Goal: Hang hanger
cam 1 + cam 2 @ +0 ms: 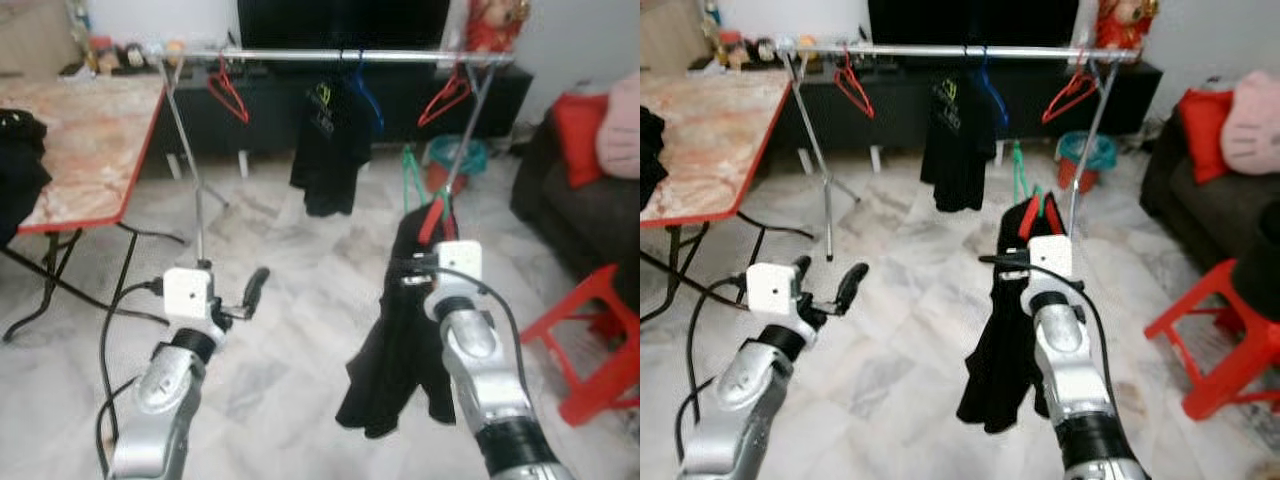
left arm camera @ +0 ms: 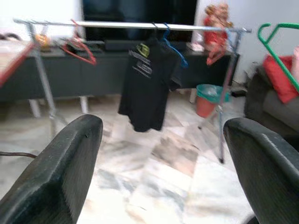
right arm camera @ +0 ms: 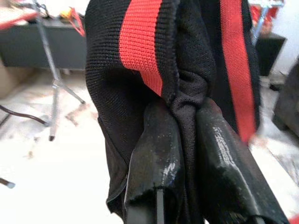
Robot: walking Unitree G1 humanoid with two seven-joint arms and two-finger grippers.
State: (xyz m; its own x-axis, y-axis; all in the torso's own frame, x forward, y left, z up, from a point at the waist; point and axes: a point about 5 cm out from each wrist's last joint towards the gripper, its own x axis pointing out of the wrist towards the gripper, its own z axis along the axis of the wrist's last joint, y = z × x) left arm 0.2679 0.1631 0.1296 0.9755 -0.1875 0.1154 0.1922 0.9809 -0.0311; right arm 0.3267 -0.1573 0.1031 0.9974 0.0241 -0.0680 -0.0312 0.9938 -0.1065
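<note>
Item: green hanger (image 1: 411,180) carrying a black, red-striped garment (image 1: 400,330), held up short of the rail (image 1: 330,57). Right pincer (image 3: 187,140) pinches cloth (soft, likely slippery; the stiff hook seems surer). Left pincer (image 2: 159,158) spread, holding nothing.

The setting was a living room in a home. A pale marble-patterned tile floor (image 1: 300,330) covered the room. A long black TV cabinet (image 1: 300,105) stood along the far wall. A dark sofa (image 1: 590,215) with a red cushion (image 1: 578,135) stood at the right. A folding table (image 1: 85,140) with red edging stood at the left. A metal clothes rail (image 1: 330,57) carrying a black T-shirt (image 1: 328,145) stood in front of the cabinet.
</note>
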